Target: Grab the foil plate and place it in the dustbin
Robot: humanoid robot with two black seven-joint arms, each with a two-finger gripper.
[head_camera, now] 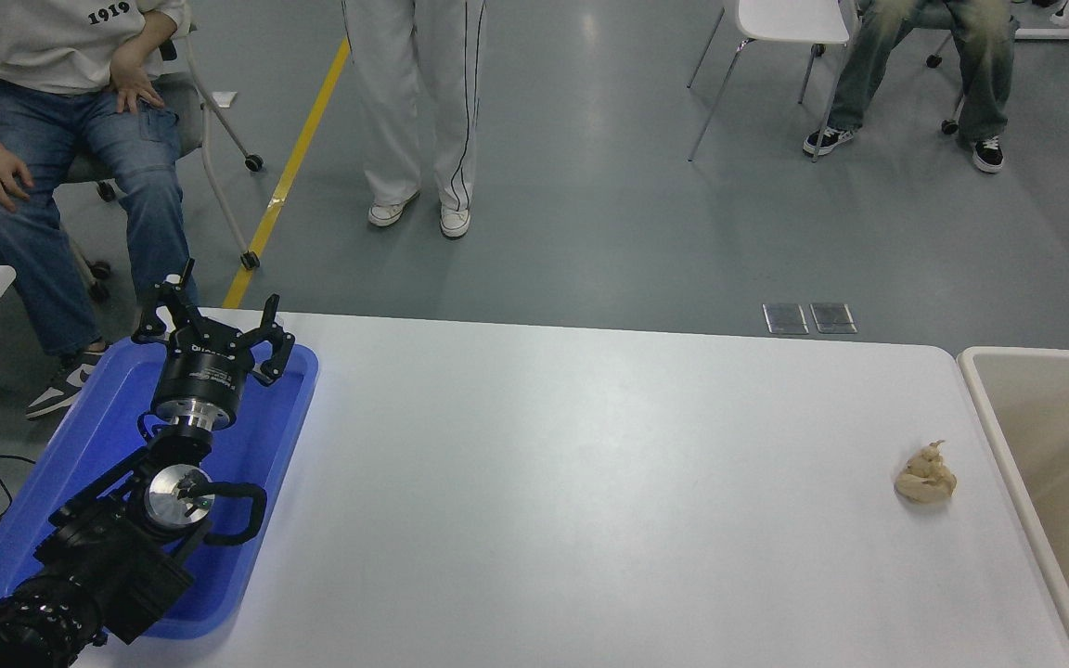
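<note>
The beige dustbin (994, 422) stands against the table's right end, cut off by the picture's right edge; the part of its inside that shows is bare. The foil plate is out of view. My left gripper (212, 318) is parked at the lower left above a blue tray, open with nothing between its fingers. The right arm is out of the picture.
A shallow blue tray (289, 422) lies under the left arm at the table's left end. A small beige lumpy wad (925, 476) rests on the white table (572, 482) near the dustbin. People sit and stand beyond the far edge.
</note>
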